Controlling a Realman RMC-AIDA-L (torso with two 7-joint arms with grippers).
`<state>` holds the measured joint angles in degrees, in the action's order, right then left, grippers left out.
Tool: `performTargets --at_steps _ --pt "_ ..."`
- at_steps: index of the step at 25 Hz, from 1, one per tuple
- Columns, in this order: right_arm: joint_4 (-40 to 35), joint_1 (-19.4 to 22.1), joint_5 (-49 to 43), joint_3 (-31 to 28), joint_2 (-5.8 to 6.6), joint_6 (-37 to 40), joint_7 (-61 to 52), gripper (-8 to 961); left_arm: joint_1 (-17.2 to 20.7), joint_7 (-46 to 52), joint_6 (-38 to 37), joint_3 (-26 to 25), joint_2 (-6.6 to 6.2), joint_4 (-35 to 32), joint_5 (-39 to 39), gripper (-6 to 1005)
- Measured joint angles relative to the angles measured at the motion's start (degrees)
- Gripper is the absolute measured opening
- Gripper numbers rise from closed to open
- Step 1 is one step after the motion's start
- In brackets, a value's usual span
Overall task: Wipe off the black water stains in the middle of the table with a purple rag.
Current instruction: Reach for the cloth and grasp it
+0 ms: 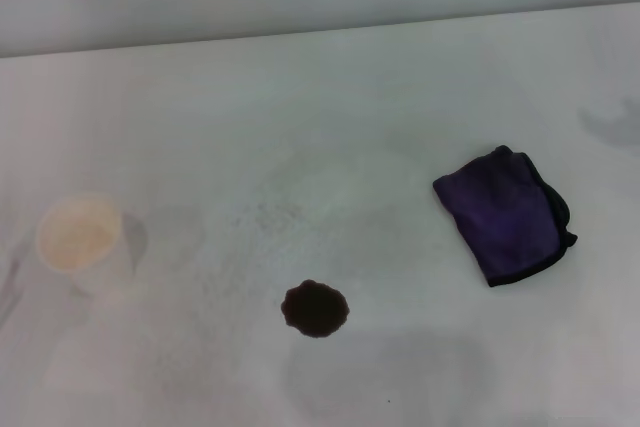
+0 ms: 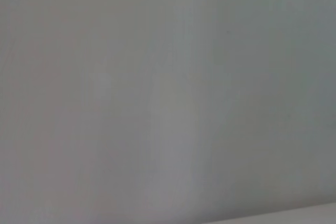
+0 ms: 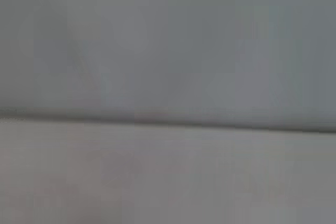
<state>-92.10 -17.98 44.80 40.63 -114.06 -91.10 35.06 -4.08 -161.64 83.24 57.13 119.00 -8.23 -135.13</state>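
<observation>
One stain [image 1: 315, 308] on counter [image 1: 300, 117]; rag [image 1: 504, 213] well right, cup [image 1: 82, 241] left. I see neither hand, can't tell grip.

The white table [image 1: 330, 97] carries 1 dark stain [image 1: 315, 308], a purple rag [image 1: 505, 214] and apparently a paper cup [image 1: 82, 242].

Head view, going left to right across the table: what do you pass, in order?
White paper cup → black water stain → purple rag, all lying apart on the white table. Neither gripper is in view.

No robot arm or body part visible.
</observation>
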Motion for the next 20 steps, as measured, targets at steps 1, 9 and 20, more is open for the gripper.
performTargets --at_steps 1,9,20 --pt "-3.37 -0.71 -3.44 2.93 -0.50 -1.68 -2.67 760 -0.25 -0.03 -0.01 -0.02 -0.04 0.00 -0.12 891" --pt "-10.18 -4.31 -19.59 31.94 -0.90 -1.97 -19.04 759 -0.88 -0.10 -0.15 -0.09 -0.17 -0.17 -1.86 892" --pt "7.51 -15.24 -22.81 47.42 -1.53 -0.81 -28.08 754 -1.99 -0.17 -0.61 -0.09 -0.18 -0.26 -3.12 892"
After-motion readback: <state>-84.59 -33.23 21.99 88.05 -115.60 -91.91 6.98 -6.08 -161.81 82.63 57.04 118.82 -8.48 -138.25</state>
